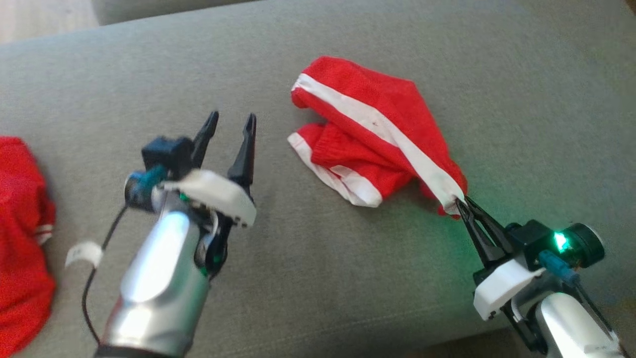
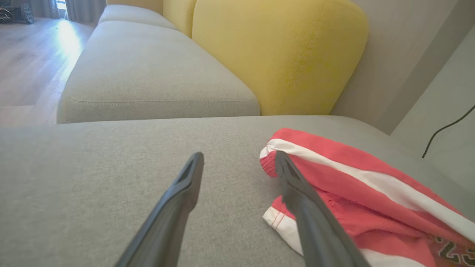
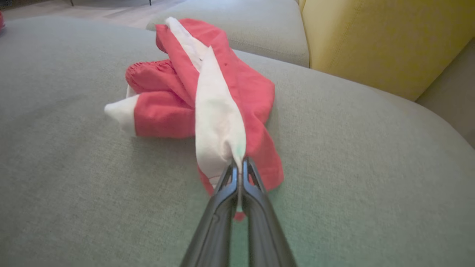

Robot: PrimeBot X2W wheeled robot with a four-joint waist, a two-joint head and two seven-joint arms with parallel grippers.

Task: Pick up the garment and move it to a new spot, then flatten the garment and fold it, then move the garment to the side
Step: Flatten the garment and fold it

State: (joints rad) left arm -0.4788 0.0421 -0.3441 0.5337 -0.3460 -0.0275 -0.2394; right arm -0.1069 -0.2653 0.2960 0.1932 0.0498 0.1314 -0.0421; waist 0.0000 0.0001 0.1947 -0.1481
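The garment is a pair of red shorts with white stripes, crumpled on the grey sofa cushion. My right gripper is shut on the white stripe at its near right corner, and that corner is pulled up off the cushion. In the right wrist view the garment stretches from the closed fingertips away from me. My left gripper hangs open to the left of the garment, touching nothing. The left wrist view puts the garment beside and behind the right finger of that gripper.
Another red piece of clothing lies at the cushion's left edge. A yellow back cushion stands behind the seat, with a second grey seat beyond. Wooden floor lies past the sofa. A black cable runs along the wall.
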